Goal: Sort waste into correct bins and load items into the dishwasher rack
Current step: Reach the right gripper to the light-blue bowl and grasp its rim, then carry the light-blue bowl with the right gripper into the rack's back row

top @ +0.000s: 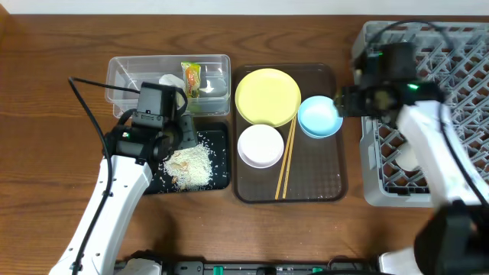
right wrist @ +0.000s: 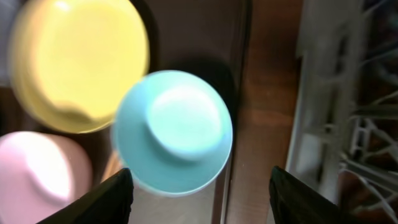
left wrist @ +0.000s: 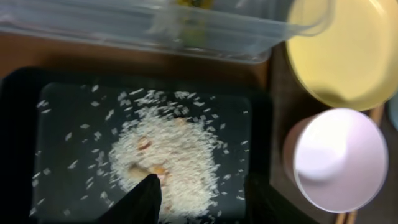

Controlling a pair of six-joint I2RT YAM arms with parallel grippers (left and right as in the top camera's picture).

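The light blue bowl (top: 319, 116) sits at the right edge of the brown serving tray (top: 313, 179), beside the yellow plate (top: 267, 96), the white bowl (top: 261, 145) and the chopsticks (top: 286, 156). My right gripper (top: 348, 101) is open and empty above the tray's right rim, just right of the blue bowl (right wrist: 174, 130); its fingers (right wrist: 202, 199) are wide apart. My left gripper (top: 177, 137) is open and empty high over the rice (left wrist: 168, 155) in the black tray (left wrist: 56, 93). The wrapper (top: 192, 78) and the tissue (top: 170, 81) lie in the clear tub (top: 126, 72).
The grey dishwasher rack (top: 428, 46) fills the right side, and its near wall shows in the right wrist view (right wrist: 323, 93). A pale round thing (top: 409, 159) lies in the rack, partly hidden by my right arm. A strip of bare wood separates the serving tray from the rack.
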